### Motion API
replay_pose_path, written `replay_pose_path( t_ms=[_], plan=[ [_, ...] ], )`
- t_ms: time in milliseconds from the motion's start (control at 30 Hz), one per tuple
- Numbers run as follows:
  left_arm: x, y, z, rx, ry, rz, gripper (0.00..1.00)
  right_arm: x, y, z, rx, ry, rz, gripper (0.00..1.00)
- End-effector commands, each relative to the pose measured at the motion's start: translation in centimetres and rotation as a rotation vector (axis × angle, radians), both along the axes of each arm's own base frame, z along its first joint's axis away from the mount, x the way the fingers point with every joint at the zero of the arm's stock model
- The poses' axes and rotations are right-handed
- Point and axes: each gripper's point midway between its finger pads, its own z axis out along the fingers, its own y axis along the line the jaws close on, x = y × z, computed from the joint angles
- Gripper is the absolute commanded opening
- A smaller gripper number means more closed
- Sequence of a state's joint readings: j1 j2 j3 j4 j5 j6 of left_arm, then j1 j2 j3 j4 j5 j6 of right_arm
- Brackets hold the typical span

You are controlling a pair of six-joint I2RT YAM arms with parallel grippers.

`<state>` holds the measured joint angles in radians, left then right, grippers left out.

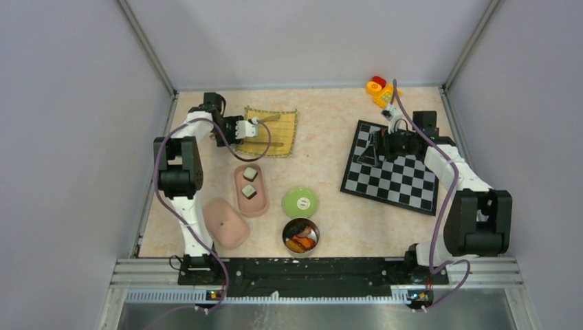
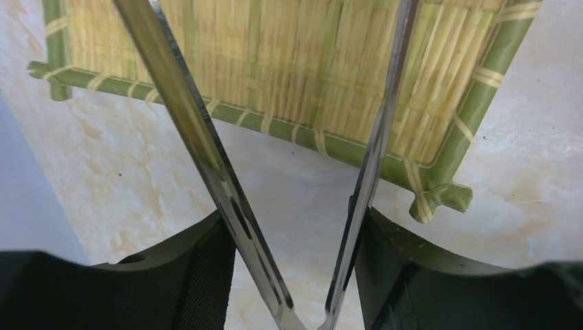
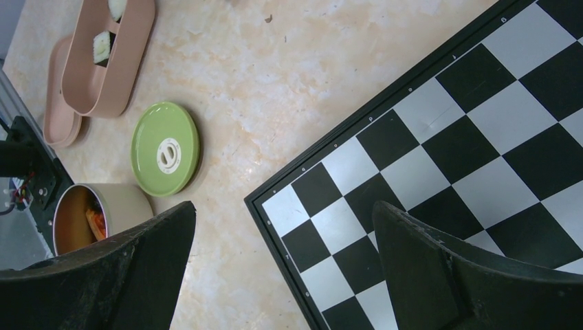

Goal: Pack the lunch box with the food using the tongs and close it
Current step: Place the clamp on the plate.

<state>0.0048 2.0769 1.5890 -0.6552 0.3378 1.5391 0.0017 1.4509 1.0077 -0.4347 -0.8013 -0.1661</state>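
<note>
Your left gripper (image 2: 295,230) seems clamped on the tongs (image 2: 199,137), above the mat (image 2: 309,69); your right gripper (image 3: 282,234) gapes empty. Loosen that hold and they slip, with food (image 1: 301,242) waiting in the tin (image 1: 283,237).

The left arm (image 1: 180,172) stands folded just left of the mat (image 1: 283,129). Its forearm reaches right, so the left gripper (image 1: 251,128) sits over the mat's left edge. Its 2 fingers (image 2: 199,268) press from outside on the 2 spread arms of the tongs (image 2: 206,158). The right arm (image 1: 459,180) is well right of the mat, elbow bent, forearm pointing left. The right gripper (image 3: 282,213) hangs with jaws wide apart, holding nothing.
</note>
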Motion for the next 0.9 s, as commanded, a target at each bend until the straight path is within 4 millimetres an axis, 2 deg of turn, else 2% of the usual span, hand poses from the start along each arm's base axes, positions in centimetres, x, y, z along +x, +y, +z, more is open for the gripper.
replay_pose_path(
  t_ms=[0, 200, 367, 433, 567, 767, 867],
  plan=[
    [1.3, 0.6, 0.7, 0.048, -0.039, -0.012, 0.63, 0.9, -0.3, 0.3, -0.008, -0.049, 0.010, 0.98],
    [1.4, 0.6, 1.5, 0.043, -0.051, -0.005, 0.68, 0.8, -0.2, 0.3, -0.006, -0.046, 0.013, 0.98],
    [1.8, 0.6, 3.3, 0.030, -0.074, 0.019, 0.74, 0.7, -0.2, 0.4, -0.006, -0.048, 0.015, 0.98],
    [1.7, 0.5, 4.5, 0.023, -0.079, 0.031, 0.75, 0.7, -0.2, 0.5, -0.006, -0.052, 0.016, 0.98],
    [1.3, 0.3, 7.4, -0.007, -0.110, 0.060, 0.97, 0.7, -0.2, 0.7, -0.003, -0.057, 0.018, 0.98],
    [-0.5, 0.1, 11.9, -0.094, -0.148, 0.141, 0.99, 0.6, -0.1, 1.3, 0.003, -0.074, 0.024, 0.98],
    [-2.6, 0.5, 13.8, -0.144, -0.133, 0.184, 0.99, 0.5, 0.0, 1.8, 0.009, -0.087, 0.029, 0.98]
  ],
)
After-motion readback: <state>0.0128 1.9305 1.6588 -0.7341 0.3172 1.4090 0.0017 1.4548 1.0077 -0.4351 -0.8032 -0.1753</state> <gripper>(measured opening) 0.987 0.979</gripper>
